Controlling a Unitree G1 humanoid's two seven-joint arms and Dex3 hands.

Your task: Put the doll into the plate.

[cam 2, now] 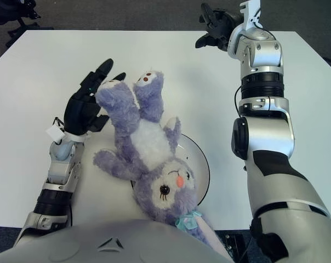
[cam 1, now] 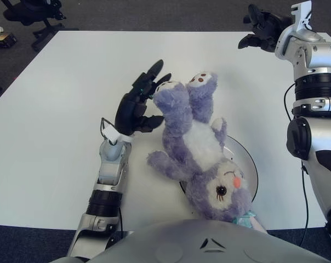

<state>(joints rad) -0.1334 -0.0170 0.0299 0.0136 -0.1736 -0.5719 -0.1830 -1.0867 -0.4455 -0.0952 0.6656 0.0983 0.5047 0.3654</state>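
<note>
At the near edge of the white table [cam 1: 56,109], the purple doll [cam 1: 195,148] lies on its back with its head [cam 1: 220,189] nearest the robot, resting on the white plate [cam 1: 247,164]. Only the head and upper body are over the plate; the right part of the rim shows bare beside it. The white belly and the two legs stretch away toward the far left, off the plate and over the table, with the feet [cam 1: 201,81] at the far end, soles up.

Just left of the doll's legs, the left hand [cam 1: 135,107] is released, its black fingers [cam 1: 153,70] spread and pointing far, holding nothing; whether they brush the nearer foot cannot be told.

At the far right, the right hand [cam 1: 258,27] is raised above the table's far edge, fingers loosely curled, holding nothing.
</note>
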